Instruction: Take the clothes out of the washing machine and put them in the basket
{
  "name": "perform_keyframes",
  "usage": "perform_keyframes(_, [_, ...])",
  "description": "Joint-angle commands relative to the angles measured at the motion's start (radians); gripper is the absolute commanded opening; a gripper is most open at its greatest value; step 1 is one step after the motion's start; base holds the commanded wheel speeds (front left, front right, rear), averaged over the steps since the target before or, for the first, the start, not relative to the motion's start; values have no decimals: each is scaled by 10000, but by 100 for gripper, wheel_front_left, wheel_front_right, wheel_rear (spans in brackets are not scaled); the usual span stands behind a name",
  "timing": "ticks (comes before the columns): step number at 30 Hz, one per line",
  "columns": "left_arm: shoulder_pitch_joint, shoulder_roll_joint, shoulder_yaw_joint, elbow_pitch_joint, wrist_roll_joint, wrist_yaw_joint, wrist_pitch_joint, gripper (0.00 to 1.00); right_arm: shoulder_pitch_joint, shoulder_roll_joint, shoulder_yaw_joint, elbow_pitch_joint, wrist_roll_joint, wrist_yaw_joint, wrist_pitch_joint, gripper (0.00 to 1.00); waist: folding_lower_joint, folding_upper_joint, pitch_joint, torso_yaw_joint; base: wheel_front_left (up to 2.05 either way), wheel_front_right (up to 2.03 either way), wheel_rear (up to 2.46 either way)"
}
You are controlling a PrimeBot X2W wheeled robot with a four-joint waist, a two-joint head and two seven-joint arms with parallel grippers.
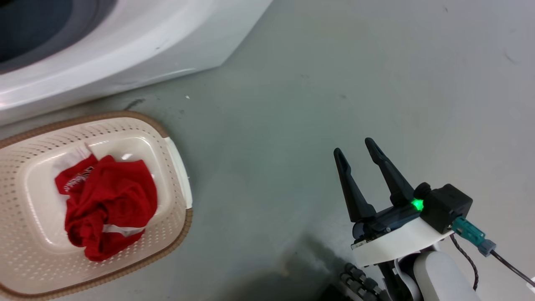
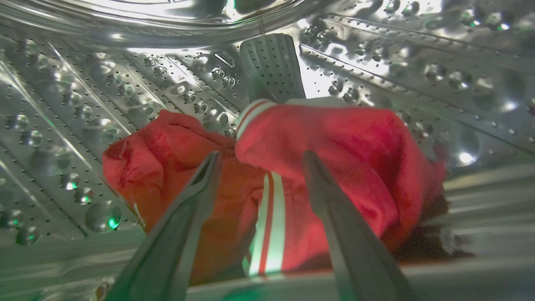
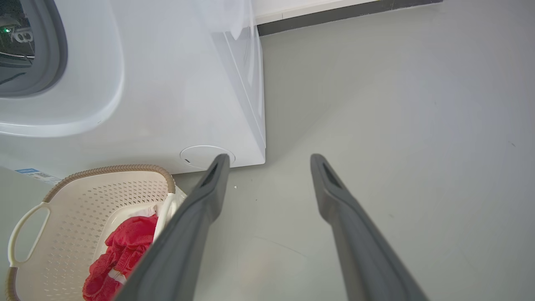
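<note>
Left wrist view is looking inside the washing machine (image 1: 125, 54). The left end effector (image 2: 262, 155) is hanging with its fingers spread apart, gripping nothing, straddling the near side of the red clothes (image 2: 355, 159) bunched low in the drum (image 2: 83, 104). Being soft, light and limp, they are likely going to sag and trail, so a thick fold near the white stripes (image 2: 267, 217) looks the best pinch. Just in front of the washing machine, the basket (image 1: 125, 125) is sitting on the floor (image 1: 334, 62), already holding one red garment (image 1: 108, 205). Well apart from the machine, the right end effector (image 1: 354, 146) is hovering open and empty.
</note>
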Motion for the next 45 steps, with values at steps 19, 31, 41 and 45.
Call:
perform_keyframes(19, [-173, 814, -16, -1162, -243, 566, 3375, 0, -303, 19, 714, 143, 550, -7, -274, 100, -2, 0, 1027, -893, 0, 0, 0])
perform_keyframes(31, [1248, 889, 261, -3534, -318, 1531, 497, 0, -467, 18, 454, 289, 443, -7, -298, 100, -2, 0, 467, -616, 0, 0, 0])
perform_keyframes(41, [3259, 386, 583, -3361, -862, 1715, -3787, 0, -115, 16, -176, 511, 105, -7, -119, 100, -2, 0, -1298, -153, 0, 0, 0])
perform_keyframes(45, [3960, 158, 730, -2789, -1175, 1600, -4897, 0, 150, 16, -388, 536, -44, -7, 93, 100, -2, 0, -2059, 31, 0, 0, 0])
